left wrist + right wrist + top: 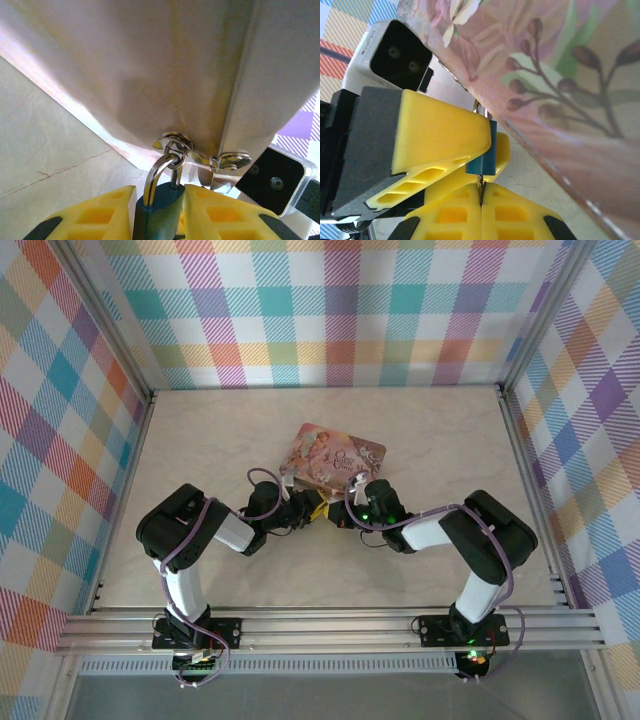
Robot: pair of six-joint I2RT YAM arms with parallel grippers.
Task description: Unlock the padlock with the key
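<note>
The left claw (160, 192) clamps the teal padlock (161, 212) (shackle through the tin's (150, 75) hasp (176, 145) just ahead); the right claw (481, 197), closed tight, pinches the key (480, 182).

padlock (160, 210) lower body cut off, tin (150, 75) blurred, cropped

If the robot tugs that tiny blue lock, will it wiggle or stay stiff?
Probably wiggly: the padlock is only hooked through a small ring on the tin. It looks like metal, so it's likely hard and heavy for its size. Tugging might drag the tin too.
</note>
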